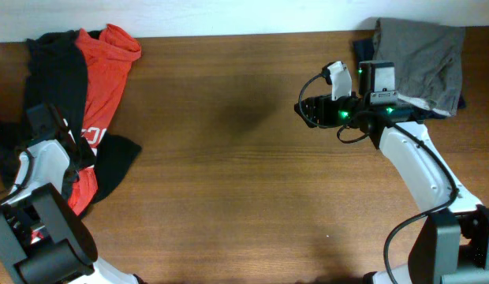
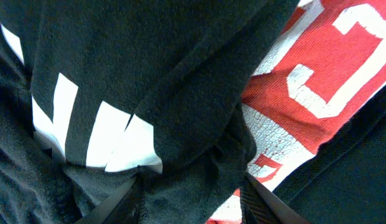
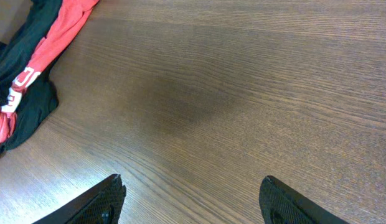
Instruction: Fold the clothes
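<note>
The clothes lie in a crumpled heap at the table's far left: a black T-shirt (image 1: 51, 75) with white block letters (image 2: 75, 124) and a red T-shirt (image 1: 102, 71) with white letters (image 2: 317, 81). My left gripper (image 1: 67, 146) is pressed down into this heap. Its jaws (image 2: 190, 196) are apart and straddle a raised fold of the black shirt, with red fabric beside the right finger. My right gripper (image 1: 304, 106) hovers over bare wood at the right centre, open and empty (image 3: 190, 199). The heap also shows in the right wrist view (image 3: 31, 68).
A folded grey garment (image 1: 422, 47) lies on dark cloth at the back right corner, behind my right arm. The wooden table (image 1: 229, 181) stretches between the two arms. Cables loop beside the right wrist.
</note>
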Robot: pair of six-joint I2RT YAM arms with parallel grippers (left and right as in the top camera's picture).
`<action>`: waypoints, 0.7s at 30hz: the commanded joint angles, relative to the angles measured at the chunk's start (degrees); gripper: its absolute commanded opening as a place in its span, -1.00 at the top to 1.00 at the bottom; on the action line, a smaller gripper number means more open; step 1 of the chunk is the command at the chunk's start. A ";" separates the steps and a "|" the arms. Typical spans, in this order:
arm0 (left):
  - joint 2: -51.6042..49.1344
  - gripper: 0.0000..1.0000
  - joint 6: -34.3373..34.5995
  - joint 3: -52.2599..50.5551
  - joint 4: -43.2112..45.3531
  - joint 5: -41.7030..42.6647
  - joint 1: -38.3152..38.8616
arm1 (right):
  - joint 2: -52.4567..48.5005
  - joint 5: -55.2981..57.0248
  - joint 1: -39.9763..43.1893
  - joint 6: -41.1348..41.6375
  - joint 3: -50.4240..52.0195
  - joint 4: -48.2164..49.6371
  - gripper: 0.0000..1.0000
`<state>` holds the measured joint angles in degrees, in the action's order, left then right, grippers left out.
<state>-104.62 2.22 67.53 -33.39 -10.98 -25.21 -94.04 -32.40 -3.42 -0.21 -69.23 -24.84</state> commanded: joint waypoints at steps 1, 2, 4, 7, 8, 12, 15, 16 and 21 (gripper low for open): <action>-0.42 0.09 0.15 1.07 0.09 -0.87 -0.20 | -0.11 0.17 -0.42 -0.17 -1.38 0.39 -0.47; -0.42 0.11 0.15 1.11 0.09 -0.87 -0.20 | -0.11 0.17 -0.42 -0.17 -1.38 0.46 -0.47; -0.42 0.17 0.17 1.16 0.09 -0.87 -0.20 | -0.11 0.17 -0.42 -0.17 -1.38 0.50 -0.47; -0.42 0.30 0.17 1.16 0.09 -0.87 -0.20 | -0.11 0.17 -0.42 -0.17 -1.38 0.48 -0.47; -0.42 0.38 0.17 1.16 0.13 -0.87 -0.20 | -0.11 0.17 -0.42 -0.17 -1.38 0.48 -0.47; -0.42 0.97 1.53 1.46 0.81 -0.92 -0.22 | -0.11 0.17 -0.42 -0.17 -1.38 0.48 -0.47; -0.42 0.97 2.60 2.45 0.81 -0.87 -0.20 | -0.11 0.15 -0.42 -0.17 -1.38 0.48 -0.46; -0.37 0.97 2.75 3.61 0.46 -0.83 -0.07 | -0.11 0.15 -0.42 -0.17 -1.38 0.48 -0.45; 0.44 0.97 2.69 10.51 -4.72 -0.83 1.92 | -0.11 0.15 -0.37 -0.17 -1.40 1.16 -0.44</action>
<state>-104.62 4.14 71.88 -36.40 -11.53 -25.02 -94.04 -32.38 -3.42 -0.25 -69.23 -24.27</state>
